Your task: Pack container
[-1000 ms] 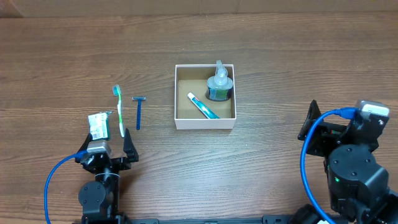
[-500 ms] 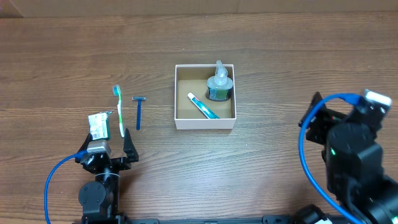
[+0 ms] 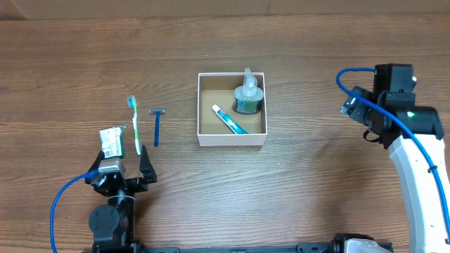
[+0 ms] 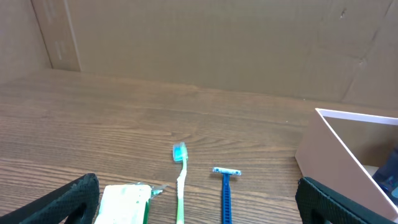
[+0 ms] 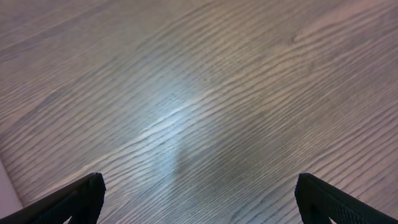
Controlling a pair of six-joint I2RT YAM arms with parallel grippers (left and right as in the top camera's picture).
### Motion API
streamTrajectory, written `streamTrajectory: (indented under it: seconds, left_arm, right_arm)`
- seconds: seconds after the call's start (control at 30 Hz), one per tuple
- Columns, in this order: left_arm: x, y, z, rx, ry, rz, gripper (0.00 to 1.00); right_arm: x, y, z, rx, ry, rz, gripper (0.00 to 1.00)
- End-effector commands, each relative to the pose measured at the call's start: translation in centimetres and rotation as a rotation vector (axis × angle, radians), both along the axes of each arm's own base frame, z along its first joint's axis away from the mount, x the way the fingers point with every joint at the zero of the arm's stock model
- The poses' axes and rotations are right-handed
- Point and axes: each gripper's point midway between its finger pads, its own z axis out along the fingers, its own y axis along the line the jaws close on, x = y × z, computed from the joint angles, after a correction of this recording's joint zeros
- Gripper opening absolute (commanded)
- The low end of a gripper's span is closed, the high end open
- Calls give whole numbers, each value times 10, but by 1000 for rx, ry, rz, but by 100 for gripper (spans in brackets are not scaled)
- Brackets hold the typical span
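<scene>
The container, a square white-walled box with a tan floor, sits mid-table. Inside it are a small toothpaste tube and a clear-capped bottle. Left of it lie a blue razor, a green toothbrush and a wrapped green-and-white soap. My left gripper is open and empty just in front of the soap; its view shows the soap, toothbrush, razor and container wall. My right gripper is open and empty, raised over bare table right of the container.
The wood-grain table stretches around the container. A cardboard wall stands along the far edge. Blue cables run along both arms. The right wrist view shows only bare table.
My right arm has come down and swung slightly forward, staying well to the right of the container. The left arm and all the objects have not moved.
</scene>
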Motion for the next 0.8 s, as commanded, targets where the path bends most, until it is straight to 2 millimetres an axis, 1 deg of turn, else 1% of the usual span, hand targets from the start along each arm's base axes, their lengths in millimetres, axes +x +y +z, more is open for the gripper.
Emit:
streamTrajectory:
  seconds: [0.0, 0.5, 0.53, 0.6, 0.7, 0.73, 0.77]
  left_arm:
    - [0, 0, 1, -13, -9, 4, 100]
    - [0, 0, 3, -13, -16, 4, 100]
    - [0, -6, 2, -35, -15, -32, 100]
    - [-1, -40, 5, -229, -18, -218, 100]
    - [-8, -71, 8, -453, 15, -384, 100]
    - [-13, -85, 11, -527, 35, -461, 100]
    - [-16, -91, 12, -565, 47, -499, 100]
  right_arm:
    - [4, 3, 5, 27, -26, 18, 100]
    - [4, 3, 5, 26, -25, 18, 100]
    - [4, 3, 5, 26, -25, 18, 100]
    - [4, 3, 5, 26, -25, 18, 100]
    - [4, 3, 5, 26, -25, 18, 100]
    - [4, 3, 5, 26, -25, 18, 100]
    - [4, 3, 5, 26, -25, 18, 100]
